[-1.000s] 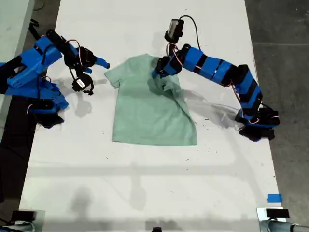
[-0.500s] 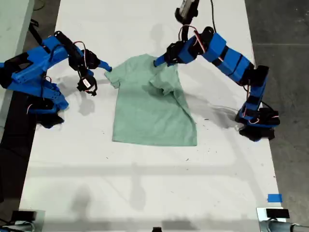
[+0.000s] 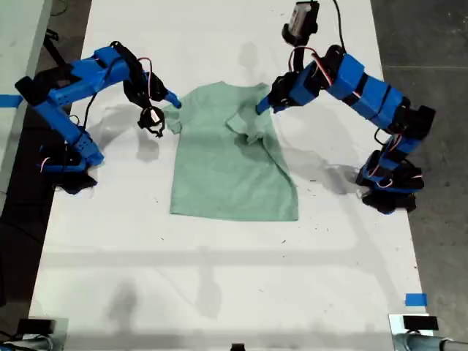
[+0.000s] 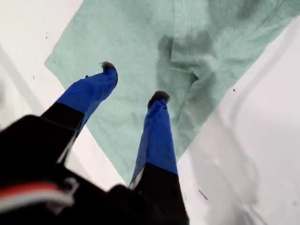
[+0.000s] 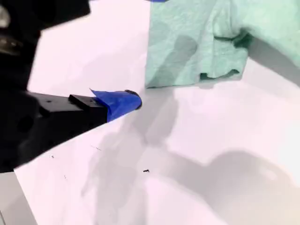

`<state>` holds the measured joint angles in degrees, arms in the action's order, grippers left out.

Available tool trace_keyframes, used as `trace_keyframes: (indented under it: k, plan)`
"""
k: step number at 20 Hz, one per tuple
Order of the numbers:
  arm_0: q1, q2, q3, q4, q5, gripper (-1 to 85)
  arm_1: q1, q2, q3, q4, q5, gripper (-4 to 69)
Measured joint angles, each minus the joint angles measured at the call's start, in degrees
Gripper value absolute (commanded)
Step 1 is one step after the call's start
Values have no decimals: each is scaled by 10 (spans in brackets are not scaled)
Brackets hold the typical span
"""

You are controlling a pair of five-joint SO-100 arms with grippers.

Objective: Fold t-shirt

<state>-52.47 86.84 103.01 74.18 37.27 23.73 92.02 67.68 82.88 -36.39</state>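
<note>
Our first gripper (image 4: 133,82) has its 2 fingers spread, with nothing between them. It hangs well above the shirt (image 4: 140,42), over the rumpled patch near the collar, on the exterior view's right (image 3: 262,108). Our second gripper (image 5: 127,101) shows only 1 blue fingertip in its own view, so we cannot tell whether its jaws are spread or pressed together. It sits well above the bare table (image 5: 197,140), just beside the flat sleeve (image 5: 187,51) on the exterior view's left (image 3: 170,99), and we judge it is not touching the cloth.

The shirt (image 3: 227,168) lies near the middle of the white table (image 3: 219,285), collar toward the far edge. 1 sleeve (image 3: 252,128) is already turned in over the body, though it lies bunched rather than flat.

We judge the step in hand is folding the other sleeve. To do it well, we bring the second gripper down at the sleeve's outer hem, pinch only the top 2 layers, lift slightly and carry it straight across so the crease runs parallel to the side seam. We keep the first gripper clear, or pressing lightly, so the shirt does not slide.
</note>
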Motion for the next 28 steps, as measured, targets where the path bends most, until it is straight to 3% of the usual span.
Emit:
trace_keyframes:
  k: [6, 7, 9, 10, 17, 24, 28]
  plan:
    - [-33, -170, -93, -10, 8, 298, -3, 163, 166, -30, 25, 179]
    - [-34, -195, -114, -6, 8, 245, -4, 181, 192, -35, 29, 174]
    - [-35, -244, -183, 16, 18, 35, -4, 205, 229, -45, 33, 168]
    - [-35, -262, -212, 18, 25, 0, -5, 211, 241, -48, 34, 162]
    - [-46, -256, -248, 61, 31, -1, -5, 241, 272, -53, 34, 125]
    - [-129, -154, -244, 94, 47, -1, -5, 290, 319, -63, 43, 96]
    - [-80, -126, -256, 77, 44, -1, -5, 307, 342, -63, 51, 92]
